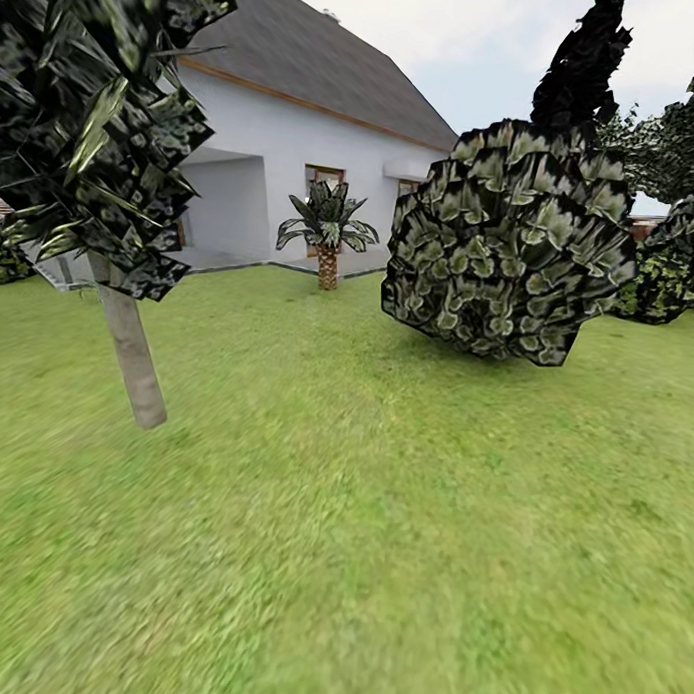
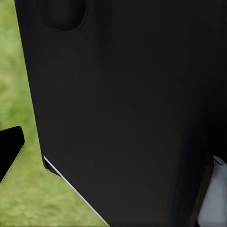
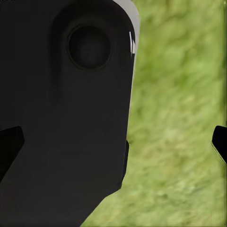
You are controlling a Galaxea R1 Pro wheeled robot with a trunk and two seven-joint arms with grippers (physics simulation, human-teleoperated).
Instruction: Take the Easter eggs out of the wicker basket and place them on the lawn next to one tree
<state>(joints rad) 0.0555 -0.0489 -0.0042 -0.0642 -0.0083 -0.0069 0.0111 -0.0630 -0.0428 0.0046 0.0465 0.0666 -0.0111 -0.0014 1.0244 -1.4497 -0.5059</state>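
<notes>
Right wrist view. A black robot body panel (image 3: pixel 61 118) with a round recess spans the frame's left; blurred lawn (image 3: pixel 175 118) occupies the right; dark fingertips (image 3: pixel 220 142) at both edges.

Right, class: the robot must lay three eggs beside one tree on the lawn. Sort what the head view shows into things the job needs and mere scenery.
Needed for the job:
- lawn
- tree, with a bare grey-brown trunk

Scenery:
- house
- palm by the house
- bush
- conifer behind the bush
</notes>
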